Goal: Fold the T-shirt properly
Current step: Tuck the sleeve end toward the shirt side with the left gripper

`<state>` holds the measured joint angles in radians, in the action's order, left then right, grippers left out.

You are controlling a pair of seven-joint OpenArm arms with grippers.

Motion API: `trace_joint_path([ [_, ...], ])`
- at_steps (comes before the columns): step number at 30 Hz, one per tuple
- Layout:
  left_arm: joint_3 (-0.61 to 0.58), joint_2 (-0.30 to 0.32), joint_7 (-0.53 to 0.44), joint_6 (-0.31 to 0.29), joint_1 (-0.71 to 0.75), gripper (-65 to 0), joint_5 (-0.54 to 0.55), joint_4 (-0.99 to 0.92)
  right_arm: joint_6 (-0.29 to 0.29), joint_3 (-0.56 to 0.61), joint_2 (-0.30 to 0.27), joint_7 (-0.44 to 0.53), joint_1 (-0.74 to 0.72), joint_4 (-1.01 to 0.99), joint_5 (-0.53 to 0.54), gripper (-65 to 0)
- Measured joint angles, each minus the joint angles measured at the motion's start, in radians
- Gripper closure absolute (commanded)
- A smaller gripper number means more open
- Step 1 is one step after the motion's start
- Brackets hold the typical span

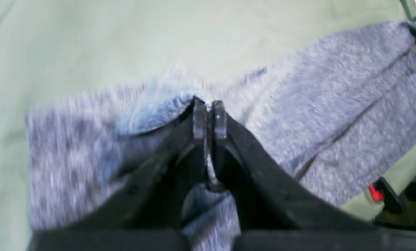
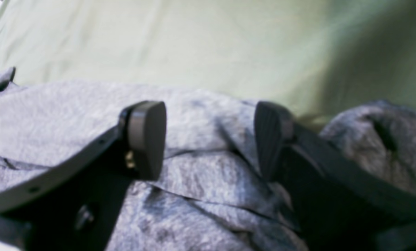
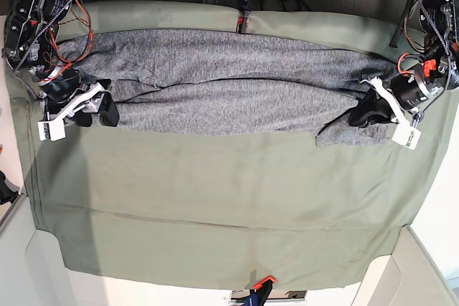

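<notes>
T-shirt [image 3: 229, 87] lies long across the tabletop [image 3: 229, 206], arm to arm. Left jaws [image 1: 209, 108] pinch one end's fabric, apparently; right jaws [image 2: 209, 139] gape wide over the other end.

T-shirt [image 3: 215, 84] – mottled grey knit, soft, matt; table cloth [image 3: 215, 206] – smooth olive fabric; gripper pads [image 2: 147, 139] – matt black plastic.

One T-shirt [image 3: 229, 84], one table cloth [image 3: 215, 206], two arms.
</notes>
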<state>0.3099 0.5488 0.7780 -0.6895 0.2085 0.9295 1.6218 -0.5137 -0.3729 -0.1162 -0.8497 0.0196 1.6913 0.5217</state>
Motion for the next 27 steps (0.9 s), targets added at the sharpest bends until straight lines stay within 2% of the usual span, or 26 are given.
trace_joint_path([
  [2, 0.005, 0.000, -0.001, 0.000, 0.025, -11.0, 0.019, 0.000, 0.000, 0.000, 0.000, 0.000, 0.000, 0.000, 0.001, -39.6],
  [6, 0.005, -0.003, 0.000, 0.000, 0.075, -30.4, 0.018, 0.000, 0.000, 0.000, 0.000, 0.000, 0.000, 0.000, 0.001, -39.6],
  [12, 0.012, -0.007, 0.000, 0.000, 0.096, -31.9, 0.019, 0.000, 0.000, 0.000, 0.000, 0.003, 0.000, 0.000, 0.002, -39.6],
  [16, 0.096, -0.038, -0.016, 0.000, 0.096, -31.9, 0.019, 0.000, 0.000, 0.000, 0.000, 0.003, 0.000, 0.000, 0.001, -39.6],
  [17, 0.124, -0.047, -0.023, 0.000, 0.095, -33.2, 0.019, 0.000, 0.000, 0.000, 0.000, 0.004, 0.000, 0.000, 0.001, -39.6],
  [20, 0.187, -0.055, -0.043, 0.000, 0.093, -44.9, 0.019, 0.000, 0.000, 0.000, 0.000, 0.004, 0.000, 0.000, 0.001, -39.6],
  [21, 0.204, -0.056, -0.054, 0.000, 0.093, -46.0, 0.010, 0.000, 0.000, 0.000, 0.000, 0.004, 0.000, 0.000, 0.001, -39.6],
  [23, 0.222, -0.055, -0.099, 0.004, 0.093, -46.0, -0.055, 0.000, 0.000, 0.000, 0.000, 0.004, 0.000, 0.000, 0.001, -39.6],
  [25, 0.221, -0.053, -0.150, 0.036, 0.093, -46.0, -0.135, -0.004, 0.000, 0.000, 0.000, 0.004, 0.000, 0.000, 0.002, -39.6],
  [27, 0.220, -0.047, -0.185, 0.076, 0.090, -46.0, -0.162, -0.027, 0.000, 0.000, 0.000, 0.004, 0.000, 0.000, 0.001, -39.6],
])
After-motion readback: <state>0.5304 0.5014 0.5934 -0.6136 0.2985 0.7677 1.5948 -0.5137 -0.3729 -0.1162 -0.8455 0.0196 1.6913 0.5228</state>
